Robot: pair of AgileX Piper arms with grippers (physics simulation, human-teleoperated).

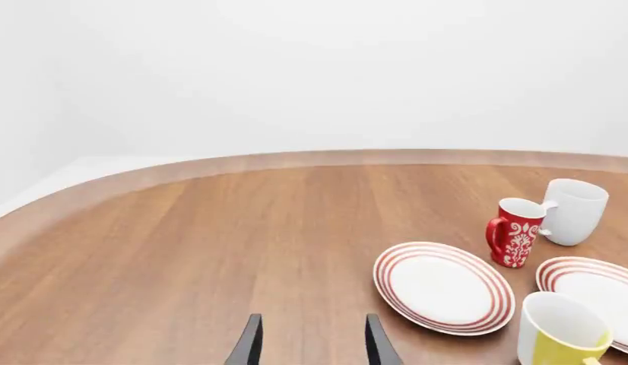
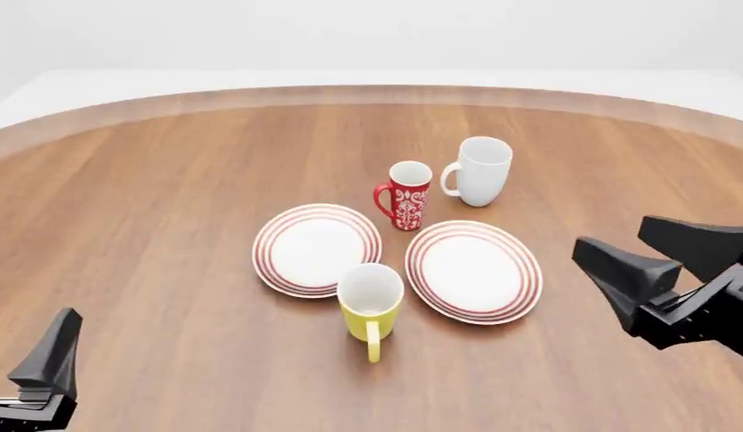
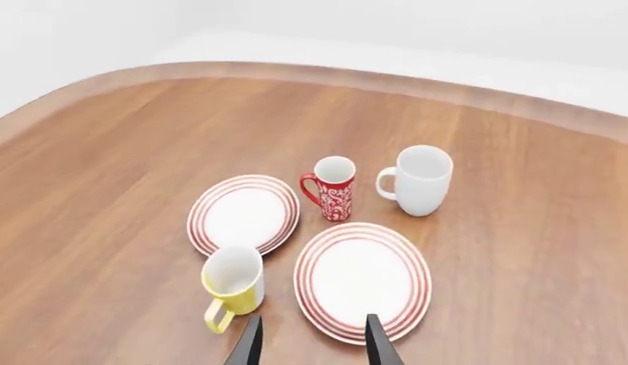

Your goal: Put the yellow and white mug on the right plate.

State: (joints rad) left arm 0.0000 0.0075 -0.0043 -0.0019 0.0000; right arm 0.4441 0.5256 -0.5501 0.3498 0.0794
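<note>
— Right gripper state?
— Spread apart, grasping nothing, near the table's right edge. Left gripper likewise parted, at the near left corner.
— And the yellow and white mug?
— Upright mid-table, between both plates' near rims, just beside the right plate, handle toward the near edge

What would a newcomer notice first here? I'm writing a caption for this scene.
The yellow and white mug stands upright at the front, just clear of the left plate, its handle toward the camera. Beside it lies the right plate, bare; behind stand a red patterned mug and a white mug.
</note>
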